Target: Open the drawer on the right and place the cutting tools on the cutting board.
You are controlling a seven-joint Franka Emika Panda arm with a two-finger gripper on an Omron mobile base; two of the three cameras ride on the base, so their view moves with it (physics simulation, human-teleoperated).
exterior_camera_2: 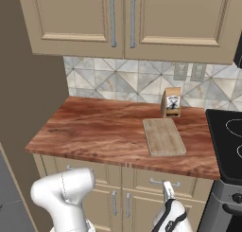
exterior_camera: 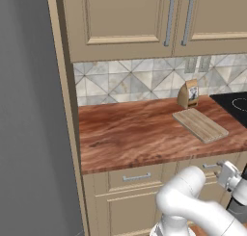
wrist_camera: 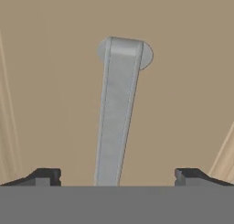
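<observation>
One cutting board (exterior_camera_2: 164,136) and one paper bag (exterior_camera_2: 171,102) sit on the worktop (exterior_camera_2: 99,129); the fingers (wrist_camera: 48,176) spread wide, straddling one drawer handle (wrist_camera: 118,113).

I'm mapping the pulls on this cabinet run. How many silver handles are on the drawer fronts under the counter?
2: one handle on the left drawer, one handle on the right drawer, where the open gripper sits. The arm may hide others.

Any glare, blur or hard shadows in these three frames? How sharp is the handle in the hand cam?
Left base view: flat even light, no glare on the counter, cutting board slightly soft. Right base view: same even light, with soft shading under the upper cabinets. Hand view: drawer handle very close, edges soft, foreshortened toward its far end, no highlights; gripper open around it.
</observation>
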